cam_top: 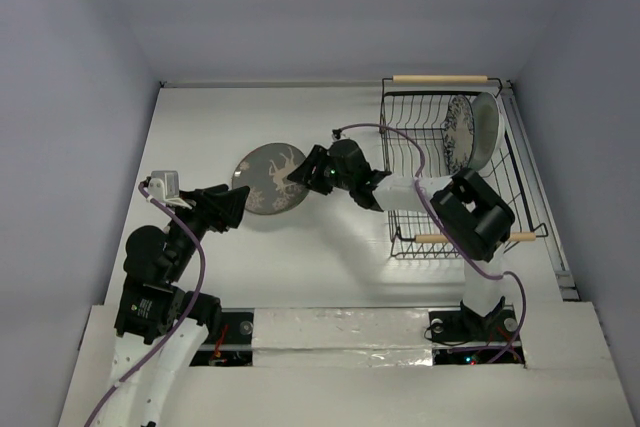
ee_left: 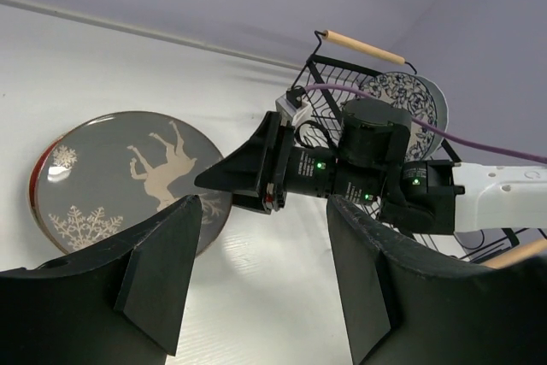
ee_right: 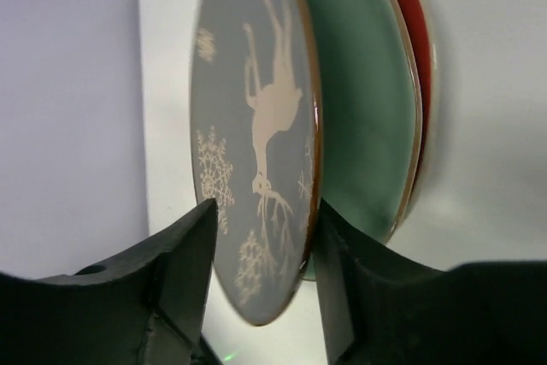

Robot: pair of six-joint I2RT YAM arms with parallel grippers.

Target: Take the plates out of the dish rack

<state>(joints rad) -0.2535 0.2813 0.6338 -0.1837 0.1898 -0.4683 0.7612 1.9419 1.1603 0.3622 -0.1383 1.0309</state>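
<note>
Dark grey round reindeer-motif plate (cam_top: 265, 182): rim clamped in right gripper (cam_top: 300, 177), extending leftward from it, tilted above pale green plate (ee_right: 359, 108) stacked on table (cam_top: 300, 257). Left gripper (ee_left: 256, 279): wide, empty, beside stack. White patterned plate (cam_top: 462, 132): upright in black wire dish rack (cam_top: 400, 117), nearer right arm.

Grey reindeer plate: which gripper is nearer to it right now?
Right. The right gripper clamps the rim of the grey reindeer plate, one finger on each face. The left gripper sits open at the plate's opposite edge, gripping nothing.

No writing or number is legible; the grey plate (cam_top: 260, 183) shows only pictures.
</note>
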